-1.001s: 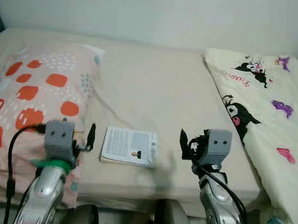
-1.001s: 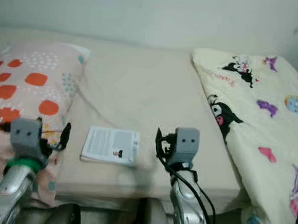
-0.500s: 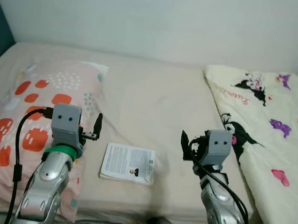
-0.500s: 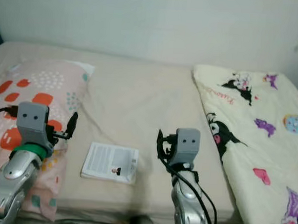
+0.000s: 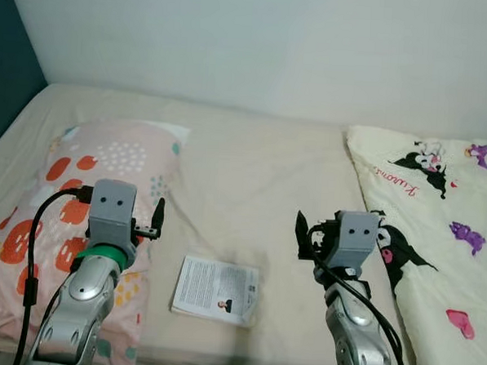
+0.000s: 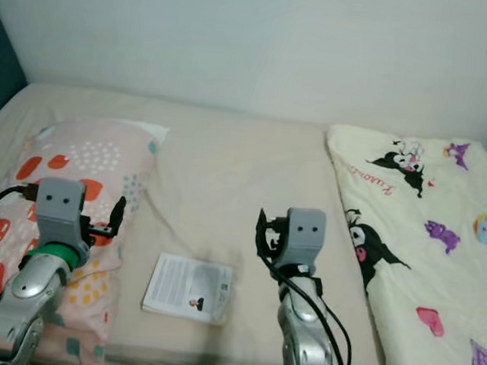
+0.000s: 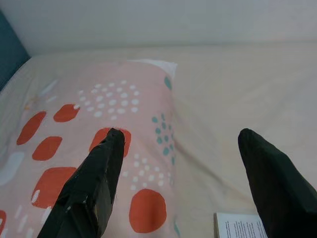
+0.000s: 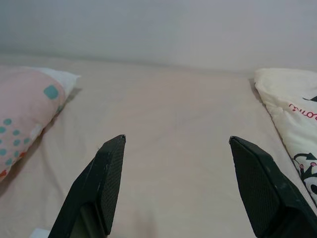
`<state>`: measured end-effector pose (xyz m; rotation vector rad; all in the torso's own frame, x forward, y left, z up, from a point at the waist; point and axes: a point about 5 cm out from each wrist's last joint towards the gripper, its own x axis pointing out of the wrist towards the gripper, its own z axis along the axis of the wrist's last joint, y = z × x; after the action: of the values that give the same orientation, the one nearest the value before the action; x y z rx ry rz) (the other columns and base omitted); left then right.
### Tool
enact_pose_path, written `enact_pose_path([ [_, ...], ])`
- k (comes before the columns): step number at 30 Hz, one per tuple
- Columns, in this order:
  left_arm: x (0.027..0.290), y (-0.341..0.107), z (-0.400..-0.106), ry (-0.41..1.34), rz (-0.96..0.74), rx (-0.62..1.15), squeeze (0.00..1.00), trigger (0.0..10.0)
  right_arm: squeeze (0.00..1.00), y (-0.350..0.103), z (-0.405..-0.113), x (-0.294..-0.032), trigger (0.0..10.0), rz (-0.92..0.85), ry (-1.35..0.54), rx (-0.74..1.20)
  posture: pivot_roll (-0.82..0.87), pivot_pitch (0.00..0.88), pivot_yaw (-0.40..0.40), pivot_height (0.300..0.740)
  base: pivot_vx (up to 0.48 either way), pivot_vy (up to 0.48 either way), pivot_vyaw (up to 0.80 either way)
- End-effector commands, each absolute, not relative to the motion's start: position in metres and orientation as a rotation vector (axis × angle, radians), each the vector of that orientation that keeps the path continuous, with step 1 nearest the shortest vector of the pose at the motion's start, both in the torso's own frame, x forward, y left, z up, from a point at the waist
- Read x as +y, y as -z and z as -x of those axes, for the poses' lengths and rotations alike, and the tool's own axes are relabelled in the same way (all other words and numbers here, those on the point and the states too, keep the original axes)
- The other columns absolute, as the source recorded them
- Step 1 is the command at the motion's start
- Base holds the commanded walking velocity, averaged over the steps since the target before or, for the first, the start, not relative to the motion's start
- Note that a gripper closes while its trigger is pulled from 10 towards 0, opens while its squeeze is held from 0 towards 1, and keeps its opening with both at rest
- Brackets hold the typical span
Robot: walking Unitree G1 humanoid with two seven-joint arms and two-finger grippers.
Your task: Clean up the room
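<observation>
Bed (image 5: 252,167): beige sheet, against a pale wall — carries everything below.
Blanket (image 5: 446,218): cream with cartoon prints, along the bed's right side.
Pillow (image 5: 71,206): pink with orange spots, on the left.
Booklet (image 5: 216,289): flat near the bed's front edge, between the two arms, touching neither.
Left pincer (image 7: 181,168): fingers spread, empty — above the pillow's edge.
Right pincer (image 8: 181,183): fingers spread, empty, over bare sheet.
</observation>
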<state>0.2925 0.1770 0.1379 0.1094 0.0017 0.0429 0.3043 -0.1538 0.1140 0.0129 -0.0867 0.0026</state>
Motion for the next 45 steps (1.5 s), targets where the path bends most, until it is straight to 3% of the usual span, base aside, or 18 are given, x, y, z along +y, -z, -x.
enact_pose_path([
  [1,0.176,-0.126,-0.289,-0.045,-0.120,0.044,0.00,10.0,0.00,-0.107,-0.302,-0.155,10.0,-0.007,0.006,-0.063,0.02,0.050,-0.026,0.740,0.000,0.000,0.00],
  [18,0.164,-0.121,-0.288,-0.005,-0.097,0.050,0.00,10.0,0.00,-0.101,-0.303,-0.149,10.0,-0.006,-0.011,-0.046,0.02,0.055,-0.024,0.740,0.000,0.000,0.00],
  [45,0.158,-0.116,-0.288,0.009,-0.083,0.064,0.00,10.0,0.00,-0.096,-0.302,-0.151,10.0,0.002,-0.012,-0.031,0.01,0.054,-0.028,0.740,-0.305,0.000,0.00],
])
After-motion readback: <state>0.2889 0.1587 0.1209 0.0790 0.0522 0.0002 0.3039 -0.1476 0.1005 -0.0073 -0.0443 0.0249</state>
